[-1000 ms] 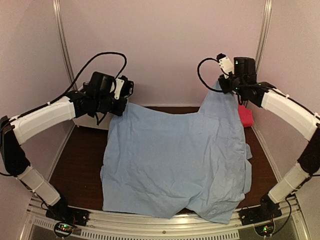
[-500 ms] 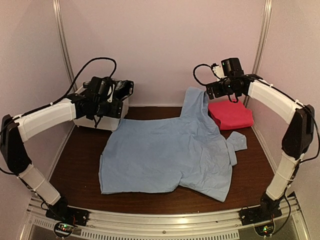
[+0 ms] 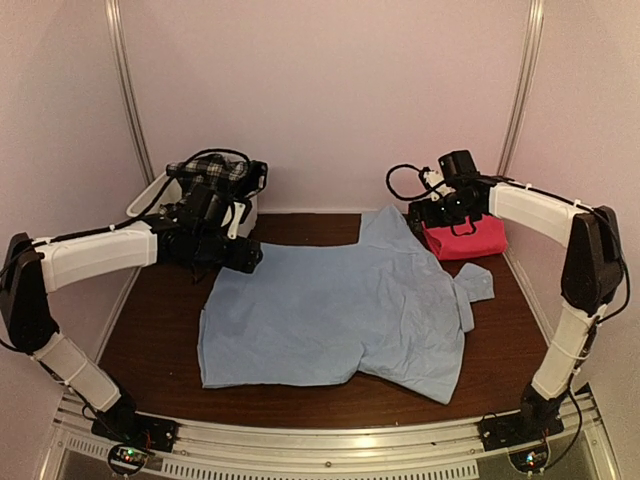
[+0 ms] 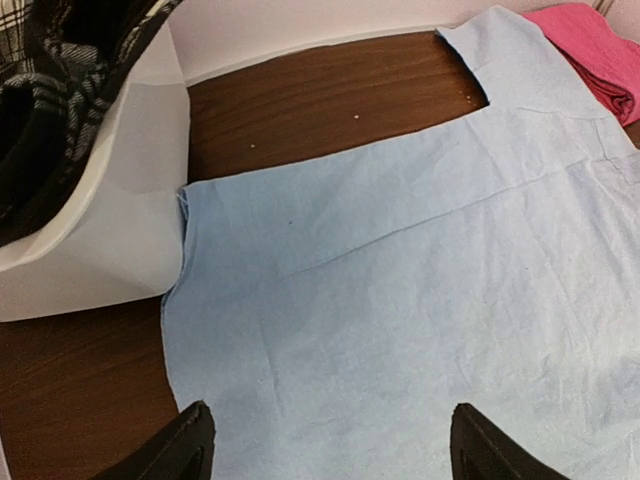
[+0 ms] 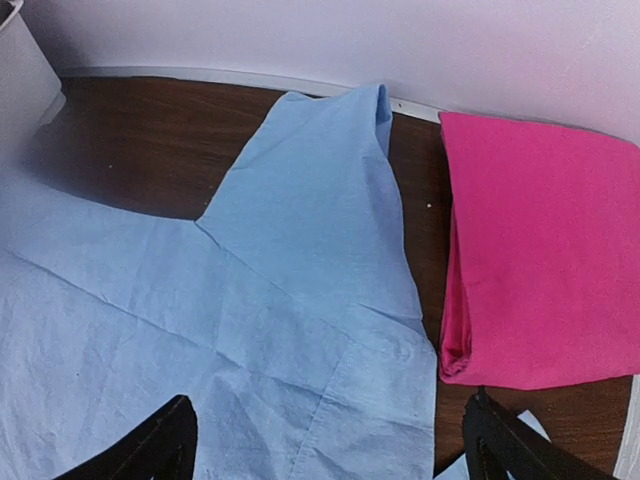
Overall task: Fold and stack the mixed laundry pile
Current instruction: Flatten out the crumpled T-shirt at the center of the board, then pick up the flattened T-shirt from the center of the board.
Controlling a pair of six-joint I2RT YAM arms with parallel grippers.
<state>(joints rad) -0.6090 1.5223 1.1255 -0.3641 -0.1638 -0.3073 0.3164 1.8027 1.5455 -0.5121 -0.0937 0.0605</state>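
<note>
The left fingers (image 4: pixel 188 448) stand spread and empty over the far left of the light blue shirt (image 3: pixel 340 300). The right fingers (image 5: pixel 160 445), likewise apart, hover over its far right. The shirt lies flat on the table (image 3: pixel 160 330) with the folded pink-red cloth (image 3: pixel 465 237) just beside it, and the plaid garment (image 3: pixel 215 168) sits in the white tub (image 4: pixel 120 230).

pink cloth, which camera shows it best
The right wrist view: the folded pink cloth fills the right side, its fold and edges clear, lying beside the blue shirt. The top view shows it small and partly hidden by the right arm. The left wrist view catches only a corner.
</note>
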